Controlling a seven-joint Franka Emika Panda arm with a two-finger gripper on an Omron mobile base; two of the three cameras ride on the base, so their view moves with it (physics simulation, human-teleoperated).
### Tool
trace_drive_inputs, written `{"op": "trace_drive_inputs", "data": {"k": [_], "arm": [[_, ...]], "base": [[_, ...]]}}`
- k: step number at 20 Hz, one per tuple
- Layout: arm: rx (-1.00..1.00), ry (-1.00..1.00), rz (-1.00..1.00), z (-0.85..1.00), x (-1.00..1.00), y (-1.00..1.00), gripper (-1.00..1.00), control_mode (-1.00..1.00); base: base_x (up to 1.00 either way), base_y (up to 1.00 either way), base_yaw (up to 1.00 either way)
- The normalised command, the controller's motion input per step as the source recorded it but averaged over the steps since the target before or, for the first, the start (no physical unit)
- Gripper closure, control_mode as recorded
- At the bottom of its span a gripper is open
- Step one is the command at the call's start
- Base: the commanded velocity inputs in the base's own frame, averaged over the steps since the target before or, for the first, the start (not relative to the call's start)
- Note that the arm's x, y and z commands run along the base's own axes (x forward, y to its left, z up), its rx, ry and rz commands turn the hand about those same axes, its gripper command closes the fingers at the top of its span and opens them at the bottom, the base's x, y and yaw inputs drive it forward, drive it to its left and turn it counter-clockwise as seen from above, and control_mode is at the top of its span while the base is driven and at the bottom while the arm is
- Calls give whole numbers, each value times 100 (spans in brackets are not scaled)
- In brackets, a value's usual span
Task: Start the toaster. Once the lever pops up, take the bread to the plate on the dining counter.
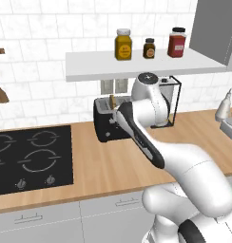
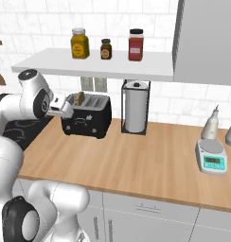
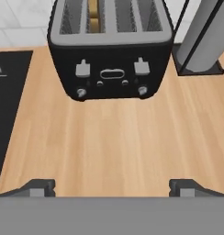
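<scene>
Black hob [image 1: 30,159]: set into the light-wood desk [image 1: 113,163] at the far left, four ring burners and two small knobs seen in the left base view.
Toaster [image 3: 110,48]: a boxy black four-slot unit, stood upright on the desk just right of the hob and close to the white tiled wall; two pale levers and two small knobs are shown on its front face in the hand view.
Bread [image 3: 92,9]: a tan slice is seen standing in the toaster's second slot from the left, its top edge raised above the slot in the right base view [image 2: 80,98].
Hand [image 3: 111,187]: held in front of the toaster and apart from it, above bare desk; its two dark fingertips [image 3: 38,187] are spread wide, with nothing between them.
Paper towel roll [image 2: 135,112]: stood upright in a black wire holder just right of the toaster.
Shelf [image 2: 96,64]: a white board fixed to the wall above the toaster, on which three jars are lined up, yellow [image 2: 79,43], dark brown [image 2: 105,49] and red [image 2: 136,45].
Kitchen scale [image 2: 211,157]: a pale unit placed on the desk well to the right, near two white bottles [image 2: 210,126] by the wall.
</scene>
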Motion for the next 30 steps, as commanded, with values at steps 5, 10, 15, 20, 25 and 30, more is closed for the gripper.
{"op": "trace_drive_inputs", "data": {"k": [5, 10, 15, 20, 25, 30], "arm": [[0, -9, 0, -40, 20, 3, -100, -100], [0, -4, 0, -21, 40, 2, -100, -100], [0, 0, 0, -2, 43, 0, -100, -100], [0, 0, 0, 9, 33, 1, -100, -100], [0, 0, 0, 0, 30, 0, -100, -100], [0, 0, 0, -16, 9, 0, -100, -100]], "base": [[0, 0, 0], [0, 0, 0], [0, 0, 0], [0, 0, 0], [0, 0, 0], [0, 0, 0]]}}
